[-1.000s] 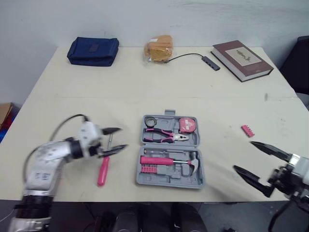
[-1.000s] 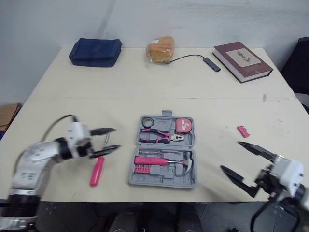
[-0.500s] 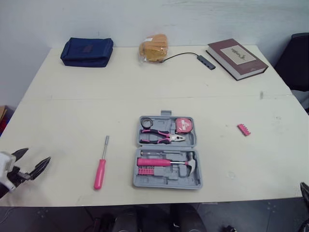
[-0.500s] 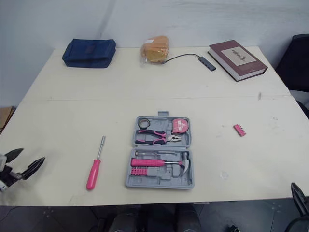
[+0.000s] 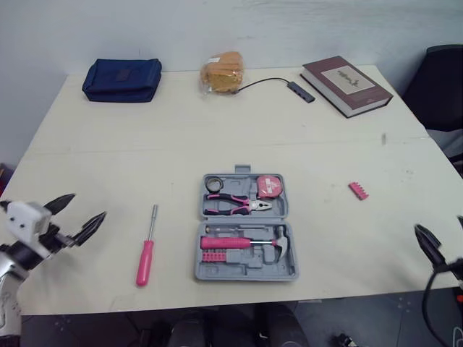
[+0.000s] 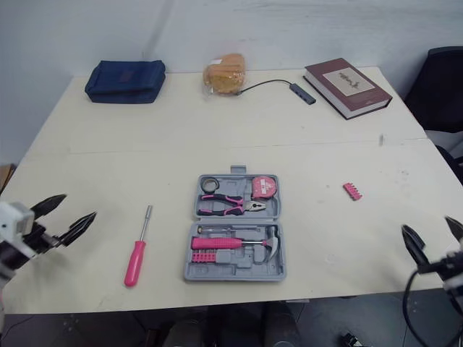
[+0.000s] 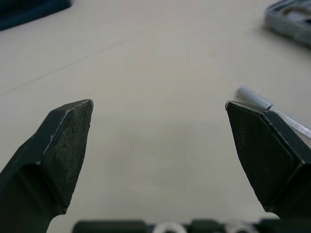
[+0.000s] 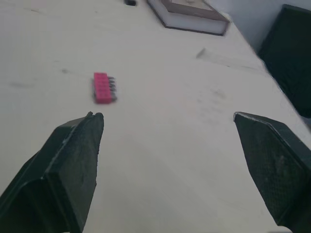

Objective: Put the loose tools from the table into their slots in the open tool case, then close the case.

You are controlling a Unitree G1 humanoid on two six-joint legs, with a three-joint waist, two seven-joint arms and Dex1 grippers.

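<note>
Cream table [image 5: 217,144] against a white wall, with the grey case [image 5: 246,270] lying open at center frame. Pliers [image 5: 231,205], tape [image 5: 268,186] and hammer [image 5: 249,243] sat in their slots. The pink screwdriver [image 5: 148,244] lay loose just left of the case, not touching it. A pink bit strip [image 5: 358,191] lay loose further right, well apart. The left gripper [image 5: 87,206] hung at the lower left, fingers spread, holding nothing. The right gripper [image 6: 427,225] was at the lower right corner, also spread wide and empty. A blue pouch [image 5: 121,70] and a book [image 5: 346,76] sat along the top.
</note>
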